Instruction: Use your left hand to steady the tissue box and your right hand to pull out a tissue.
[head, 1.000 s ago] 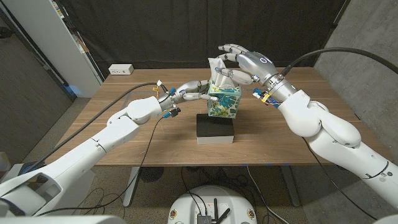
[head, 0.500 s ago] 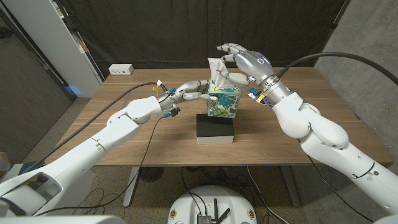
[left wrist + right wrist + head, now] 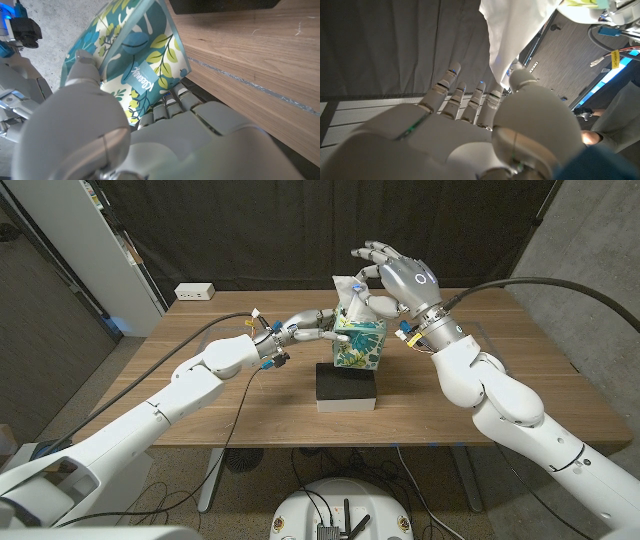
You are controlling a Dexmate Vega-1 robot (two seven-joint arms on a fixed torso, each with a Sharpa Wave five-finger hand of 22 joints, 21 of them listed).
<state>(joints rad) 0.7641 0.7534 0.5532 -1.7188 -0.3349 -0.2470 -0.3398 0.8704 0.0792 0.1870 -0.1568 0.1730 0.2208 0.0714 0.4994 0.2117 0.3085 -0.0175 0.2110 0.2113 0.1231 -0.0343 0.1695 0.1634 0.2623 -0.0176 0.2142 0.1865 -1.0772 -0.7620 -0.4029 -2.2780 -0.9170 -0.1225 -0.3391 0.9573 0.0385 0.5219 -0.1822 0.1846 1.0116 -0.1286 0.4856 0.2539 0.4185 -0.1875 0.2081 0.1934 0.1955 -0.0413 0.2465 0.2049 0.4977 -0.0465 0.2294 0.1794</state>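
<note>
A teal leaf-patterned tissue box (image 3: 362,344) is held in the air above and behind a black block (image 3: 347,386) at the middle of the wooden table (image 3: 200,395). My left hand (image 3: 308,326) grips the box's left side, with its fingers wrapped on the wall. In the left wrist view the box (image 3: 135,55) lies against my left hand (image 3: 150,135). My right hand (image 3: 393,278) hovers above the box's top and pinches the white tissue (image 3: 347,288) that sticks up from it. The right wrist view shows the tissue (image 3: 515,30) caught between thumb and finger of my right hand (image 3: 470,130), other fingers spread.
A white power strip (image 3: 194,292) lies at the table's far left corner. A white cabinet (image 3: 110,250) stands off the table's left side, and a dark curtain hangs behind. Bare wood lies left, right and in front of the block.
My right hand has stayed at about the same height and its fingers have drawn in, while its forearm swung toward the middle. The left hand and the box have stayed put.
</note>
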